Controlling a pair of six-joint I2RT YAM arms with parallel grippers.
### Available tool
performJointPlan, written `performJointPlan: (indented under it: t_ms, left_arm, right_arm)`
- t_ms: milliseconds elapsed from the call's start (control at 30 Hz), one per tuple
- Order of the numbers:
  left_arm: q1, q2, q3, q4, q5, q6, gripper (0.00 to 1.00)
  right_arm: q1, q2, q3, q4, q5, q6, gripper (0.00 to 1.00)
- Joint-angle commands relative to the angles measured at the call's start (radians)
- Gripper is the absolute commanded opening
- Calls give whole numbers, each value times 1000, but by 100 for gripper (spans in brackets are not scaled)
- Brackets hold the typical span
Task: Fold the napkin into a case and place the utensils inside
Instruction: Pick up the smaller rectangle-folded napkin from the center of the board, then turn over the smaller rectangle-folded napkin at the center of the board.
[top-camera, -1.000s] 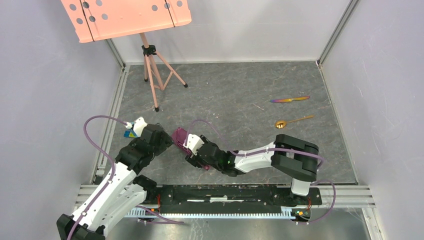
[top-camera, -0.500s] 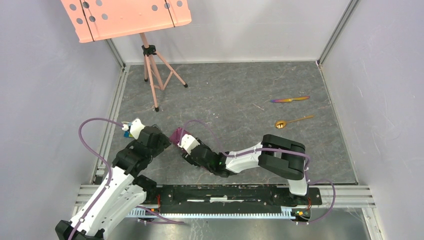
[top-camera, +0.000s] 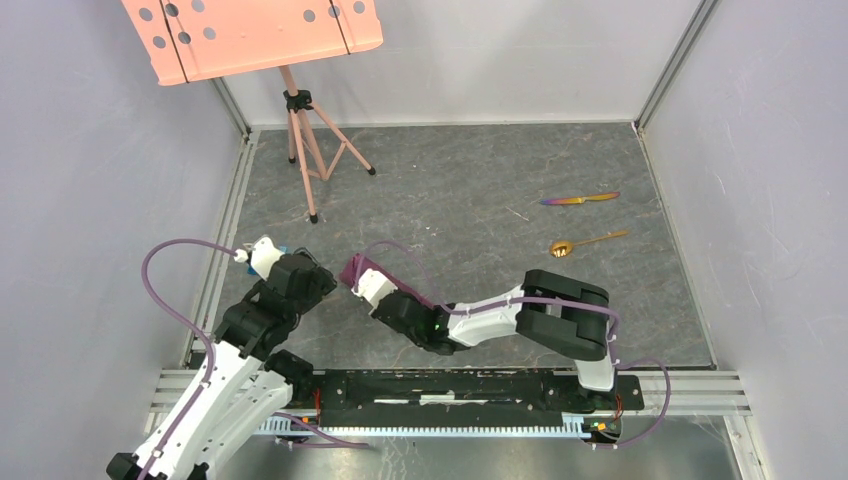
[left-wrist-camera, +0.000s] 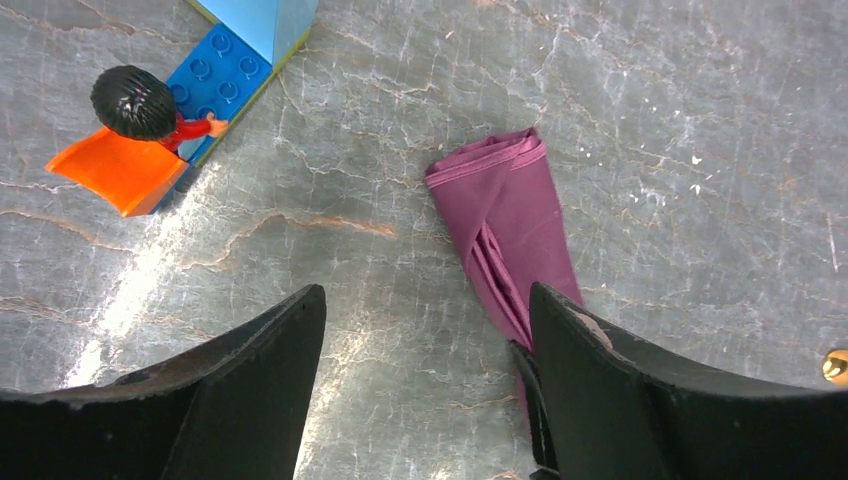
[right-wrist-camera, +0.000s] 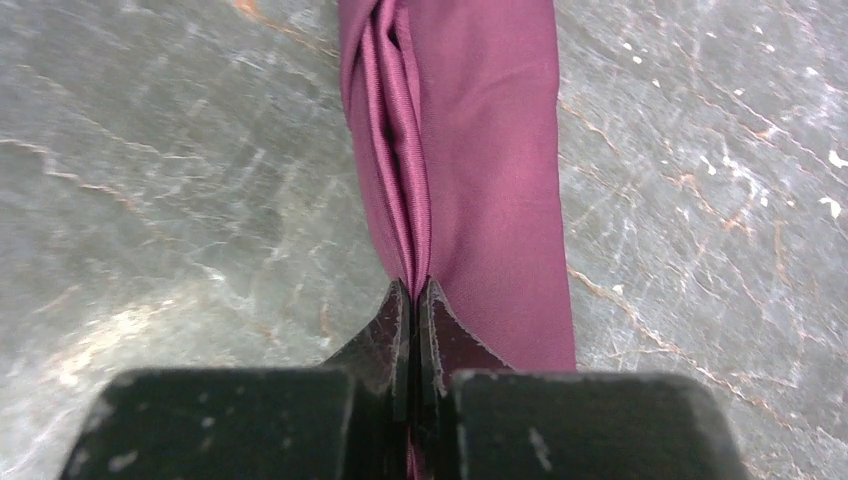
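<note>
The plum-purple napkin (right-wrist-camera: 480, 150) lies on the grey table as a narrow folded case, with layered folds along one long side. My right gripper (right-wrist-camera: 413, 290) is shut on those folds near the strip's middle. From above, only the far end and a long edge of the napkin (top-camera: 357, 268) show past the right wrist. In the left wrist view the napkin (left-wrist-camera: 505, 215) runs under the right finger of my left gripper (left-wrist-camera: 425, 300), which hangs open over bare table beside it. The utensils lie far right: the iridescent knife (top-camera: 580, 198) and, nearer, the gold spoon (top-camera: 585, 242).
A blue-and-orange toy block with a small figure (left-wrist-camera: 180, 100) sits just left of the napkin, beyond the left gripper. A pink tripod stand (top-camera: 305, 140) with a perforated pink board (top-camera: 250, 35) stands at the back left. Grey walls enclose the table.
My right gripper has gone from open to shut on the napkin's folded edge. Both wrists have shifted a little to the left; the left gripper stays open.
</note>
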Motion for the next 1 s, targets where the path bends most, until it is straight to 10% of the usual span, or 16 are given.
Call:
performJointPlan:
  t_ms: [0, 167, 367, 600, 967]
  left_arm:
    - [3, -9, 74, -19, -54, 39, 81]
    - [4, -7, 100, -24, -49, 46, 81]
    - [4, -1, 120, -23, -34, 48, 80]
    - [4, 38, 144, -10, -1, 67, 79]
    - [4, 164, 144, 120, 187, 162, 79]
  right_arm:
    - [-24, -98, 97, -119, -187, 98, 0]
    - [-110, -132, 81, -96, -553, 389, 0]
    - [-224, -113, -133, 366, -912, 812, 0]
    - [-325, -6, -278, 837, -1030, 1141, 0]
    - [-497, 164, -341, 1091, -1166, 1279, 6]
